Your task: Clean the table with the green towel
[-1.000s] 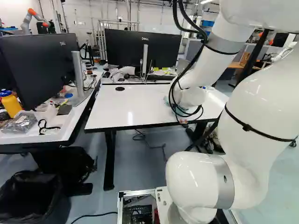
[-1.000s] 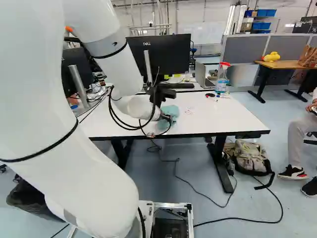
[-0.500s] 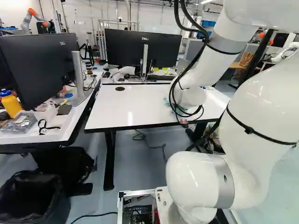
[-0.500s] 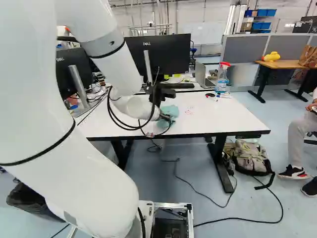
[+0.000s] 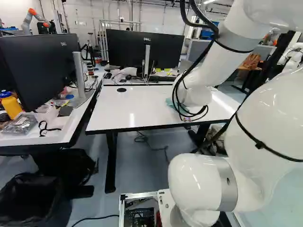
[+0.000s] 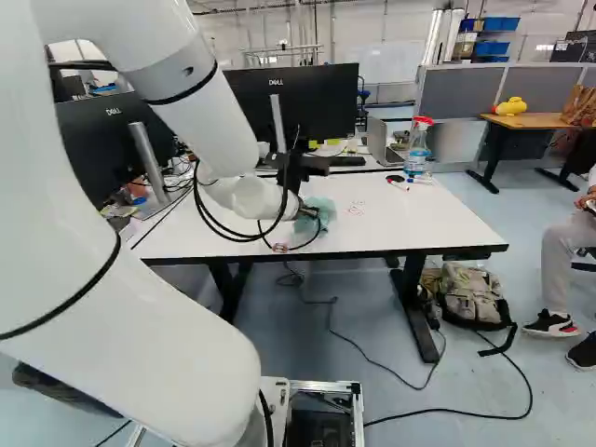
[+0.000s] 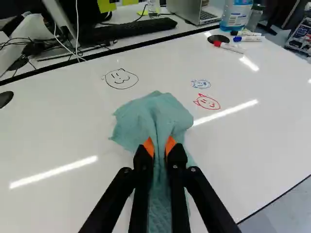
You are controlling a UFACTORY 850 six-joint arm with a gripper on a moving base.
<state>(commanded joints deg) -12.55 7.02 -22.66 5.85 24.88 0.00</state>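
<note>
1. Three small face-like drawings are shown on the glossy white counter: a black one, a blue one and a red one.
2. The soft pale green cloth towel is pinched between the black jaws, their orange pads pressed in on it from two sides. Its loose part is spread ahead of them on the counter, nearer the near edge than the far one; a tail hangs back between them.
3. The step in hand is judged to be wiping, with all three drawings yet to be removed.
4. The blue and red drawings, toward the right end from the towel, can be taken in one pass; the black one, toward the far edge, may need its own.
5. The bunched cloth should be kept flat under light, even pressure, and strokes overlapped, so that bare pads are not dragged over the surface.
6. Care is needed near the far right corner, where the red marker and the clear spray bottle with blue liquid could be knocked.
7. If the cloth folds under, contact may be lost and ink merely smeared.
</note>
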